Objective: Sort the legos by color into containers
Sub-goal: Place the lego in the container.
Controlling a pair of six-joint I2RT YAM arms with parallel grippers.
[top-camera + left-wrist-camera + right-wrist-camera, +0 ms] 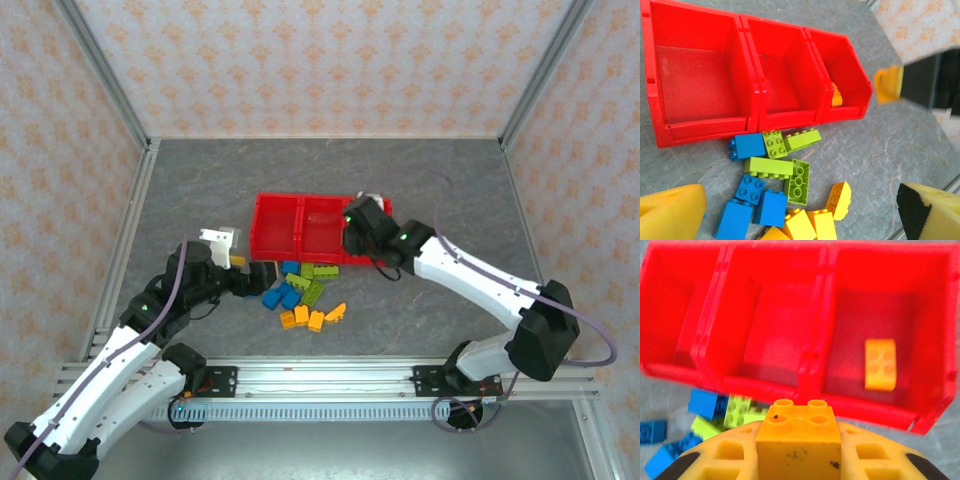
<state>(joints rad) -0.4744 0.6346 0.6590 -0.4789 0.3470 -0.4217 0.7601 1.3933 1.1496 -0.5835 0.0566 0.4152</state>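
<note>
One orange-yellow brick, studs up, clamped in right pincer; left pincer wide open.

Quantities in view: one red tray, divided into three joined compartments; five blue bricks; four lime green bricks; six orange-yellow bricks; fifteen bricks in total; two robot arms; one grey table.

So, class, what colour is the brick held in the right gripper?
Orange-yellow. The brick shows best in the right wrist view.
</note>
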